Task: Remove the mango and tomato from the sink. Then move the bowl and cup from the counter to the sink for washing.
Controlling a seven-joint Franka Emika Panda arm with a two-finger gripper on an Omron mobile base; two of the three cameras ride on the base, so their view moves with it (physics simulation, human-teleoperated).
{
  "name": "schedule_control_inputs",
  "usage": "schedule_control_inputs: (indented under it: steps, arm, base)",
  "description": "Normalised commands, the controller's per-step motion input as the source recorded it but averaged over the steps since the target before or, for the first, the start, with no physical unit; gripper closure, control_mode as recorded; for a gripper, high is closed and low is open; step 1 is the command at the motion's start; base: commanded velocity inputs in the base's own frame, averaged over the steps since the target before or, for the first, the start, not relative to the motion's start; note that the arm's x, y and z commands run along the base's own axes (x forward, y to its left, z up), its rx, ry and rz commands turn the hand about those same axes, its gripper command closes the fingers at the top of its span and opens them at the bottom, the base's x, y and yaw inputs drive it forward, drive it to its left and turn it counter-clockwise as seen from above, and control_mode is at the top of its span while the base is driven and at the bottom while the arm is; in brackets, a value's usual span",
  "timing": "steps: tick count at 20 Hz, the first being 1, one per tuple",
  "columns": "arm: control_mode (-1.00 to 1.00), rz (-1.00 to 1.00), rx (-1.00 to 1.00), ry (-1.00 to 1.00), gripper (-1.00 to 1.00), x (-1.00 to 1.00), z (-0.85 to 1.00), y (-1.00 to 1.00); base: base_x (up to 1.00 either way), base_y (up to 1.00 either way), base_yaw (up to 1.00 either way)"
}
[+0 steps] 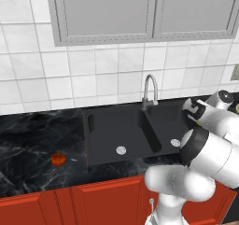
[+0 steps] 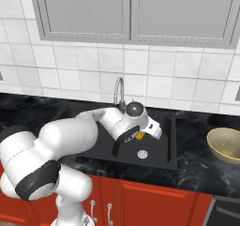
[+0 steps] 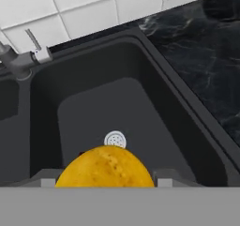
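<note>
1. Black matte, the sink point(image 1: 109, 126) is taken as landmark; two basins are seen, split by a ridge, with the faucet point(image 1: 149, 89) at the back edge over that ridge
2. The mango point(image 3: 105, 168) is seen in the hand view between the gripper point(image 3: 104, 183) fingers, above the right basin floor and short of its drain; the jaws stand fairly wide and appear closed on the fruit, though actual contact cannot be confirmed
3. In the right base view a sliver of the mango point(image 2: 139, 136) shows under the gripper point(image 2: 140, 135), over the right basin and inside its rim
4. The tomato point(image 1: 58, 159) lies on the dark marble counter point(image 1: 32, 144) left of the sink, well apart from the sink's left edge and near the counter's front edge
5. The bowl point(image 2: 226, 144) sits on the counter right of the sink, separated from the sink's right rim by bare marble
6. The left basin is open down to its drain; the right basin's walls stand clear around the mango on all visible sides
</note>
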Motion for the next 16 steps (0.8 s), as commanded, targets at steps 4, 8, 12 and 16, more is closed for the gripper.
schedule_control_inputs:
  steps: [4,8,12,16]
  arm:
    - [-1.00,-0.08,0.00,0.09,1.00,-0.31,0.30,0.28]
    - [-1.00,-0.01,0.00,0.11,1.00,-0.31,0.24,0.32]
    - [-1.00,0.00,0.00,0.13,1.00,-0.29,0.20,0.34]
    - [-1.00,0.00,0.00,0.09,1.00,-0.27,0.16,0.40]
  base:
    - [0.00,0.00,0.00]
    - [0.00,0.00,0.00]
    - [0.00,0.00,0.00]
    - [0.00,0.00,0.00]
